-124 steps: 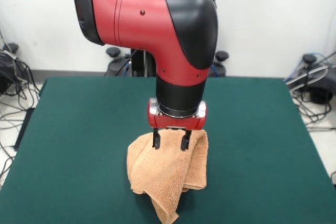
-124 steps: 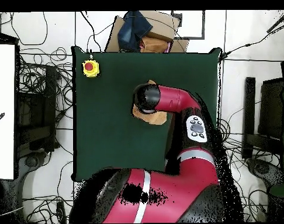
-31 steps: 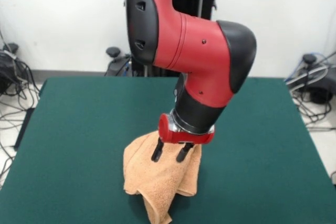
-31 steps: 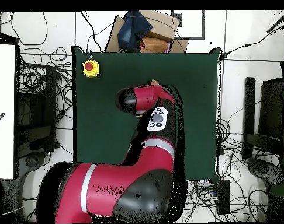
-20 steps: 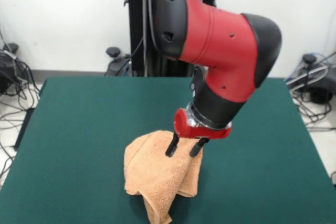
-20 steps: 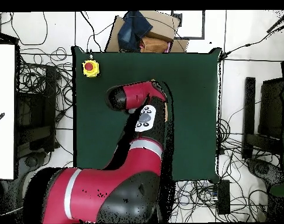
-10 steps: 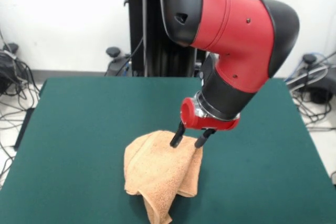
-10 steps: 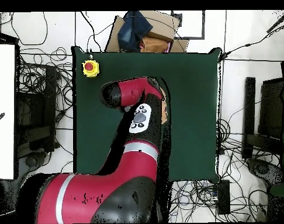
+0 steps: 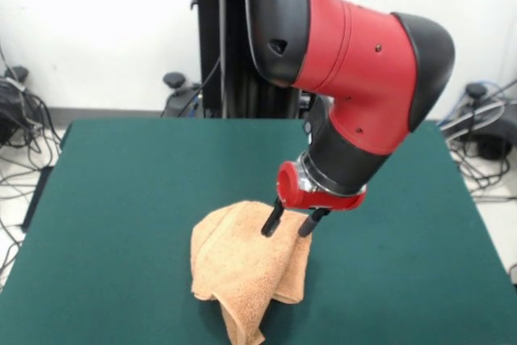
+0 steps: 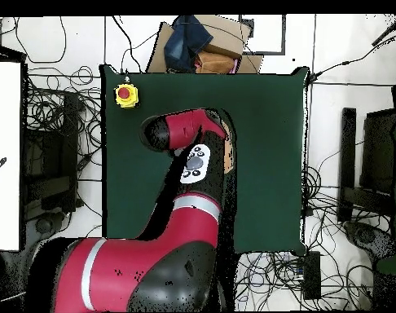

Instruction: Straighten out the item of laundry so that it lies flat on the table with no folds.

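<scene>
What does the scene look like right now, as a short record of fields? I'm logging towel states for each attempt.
towel: peach-orange, bunched and folded over itself, not flat
towel position: near side of the table in the front view, one fold trailing toward the near edge
gripper: open, tilted, tips at the towel's far right edge, nothing held
overhead view: arm covers nearly all of the towel
other item: yellow box with red button at a table corner

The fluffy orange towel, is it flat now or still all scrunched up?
Scrunched up. The peach-orange terry-cloth towel sits in a bunched heap with overlapping folds on the dark green felt table, one corner trailing toward the near edge.
</scene>
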You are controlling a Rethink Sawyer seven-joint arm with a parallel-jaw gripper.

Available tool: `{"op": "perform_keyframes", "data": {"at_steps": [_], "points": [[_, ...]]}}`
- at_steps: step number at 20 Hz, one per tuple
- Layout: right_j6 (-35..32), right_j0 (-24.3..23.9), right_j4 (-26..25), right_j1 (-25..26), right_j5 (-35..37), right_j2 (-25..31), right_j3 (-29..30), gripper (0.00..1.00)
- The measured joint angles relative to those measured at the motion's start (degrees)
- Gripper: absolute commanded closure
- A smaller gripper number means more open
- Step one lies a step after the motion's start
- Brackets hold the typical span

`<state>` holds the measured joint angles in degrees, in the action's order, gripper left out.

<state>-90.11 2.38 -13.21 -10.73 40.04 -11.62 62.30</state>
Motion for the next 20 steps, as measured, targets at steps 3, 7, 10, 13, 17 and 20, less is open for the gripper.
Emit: {"op": "perform_keyframes", "data": {"at_steps": [3,7,10,13,17,20], "points": [[0.0,0.0,0.0,1.4,-1.6,-0.1,0.0,0.0],[0.0,0.1,0.0,2.7,-2.8,-0.2,0.0,0.0],[0.0,0.3,0.0,3.8,-3.2,-0.4,0.0,0.0],[0.0,0.5,0.0,4.8,-3.3,-0.7,-0.1,0.0],[0.0,0.6,0.0,5.3,-3.3,-1.1,-0.2,0.0],[0.0,0.7,0.0,6.1,-3.4,-2.0,-0.7,0.0]]}}
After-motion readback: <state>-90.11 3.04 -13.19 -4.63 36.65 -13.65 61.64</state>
